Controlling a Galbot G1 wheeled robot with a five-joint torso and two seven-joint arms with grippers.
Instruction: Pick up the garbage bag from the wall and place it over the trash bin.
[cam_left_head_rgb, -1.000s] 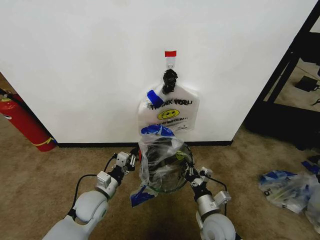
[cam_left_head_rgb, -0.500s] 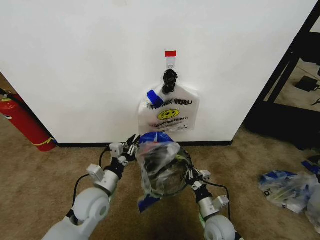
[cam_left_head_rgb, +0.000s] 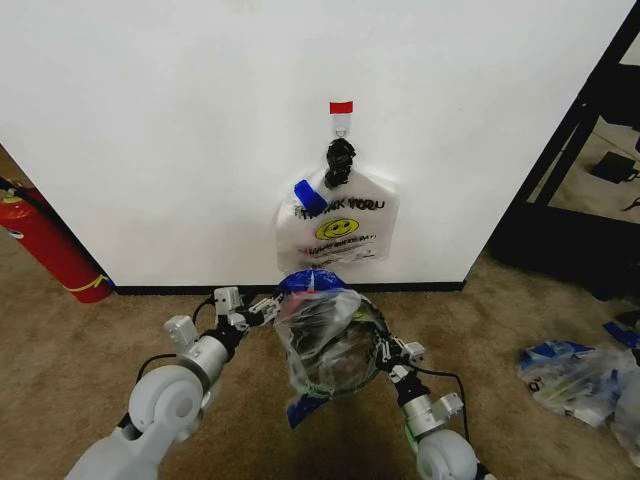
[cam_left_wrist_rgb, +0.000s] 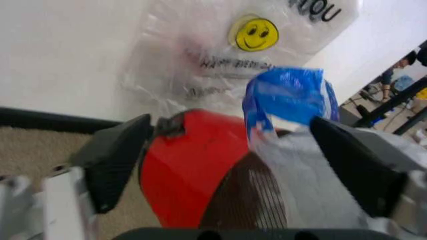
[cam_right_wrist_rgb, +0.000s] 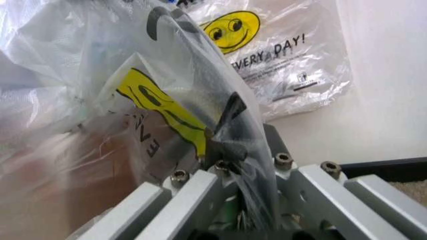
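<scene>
The garbage bag (cam_left_head_rgb: 322, 335), clear crinkly plastic with blue tape patches, is draped over the round black mesh trash bin (cam_left_head_rgb: 345, 372) on the carpet below the wall (cam_left_head_rgb: 150, 120). My left gripper (cam_left_head_rgb: 256, 308) is at the bag's left rim. In the left wrist view the left gripper (cam_left_wrist_rgb: 232, 125) stands open, its black fingers (cam_left_wrist_rgb: 113, 160) wide apart around the bin's red and mesh side (cam_left_wrist_rgb: 200, 175) and a blue tape patch (cam_left_wrist_rgb: 287, 95). My right gripper (cam_left_head_rgb: 386, 350) is at the bag's right rim. The right wrist view has it (cam_right_wrist_rgb: 223, 150) shut on a fold of the clear plastic (cam_right_wrist_rgb: 80, 100).
A white "THANK YOU" smiley bag (cam_left_head_rgb: 340, 225) hangs from a red-topped hook (cam_left_head_rgb: 341, 108) just behind the bin. A red fire extinguisher (cam_left_head_rgb: 50, 245) leans at the left. A heap of clear-and-blue bags (cam_left_head_rgb: 575, 375) lies on the carpet at right, near a black frame (cam_left_head_rgb: 580, 150).
My left gripper has turned and opened. The bag's blue-taped rim has come down toward the bin, and the plastic lies farther over the bin. The right gripper barely moved.
</scene>
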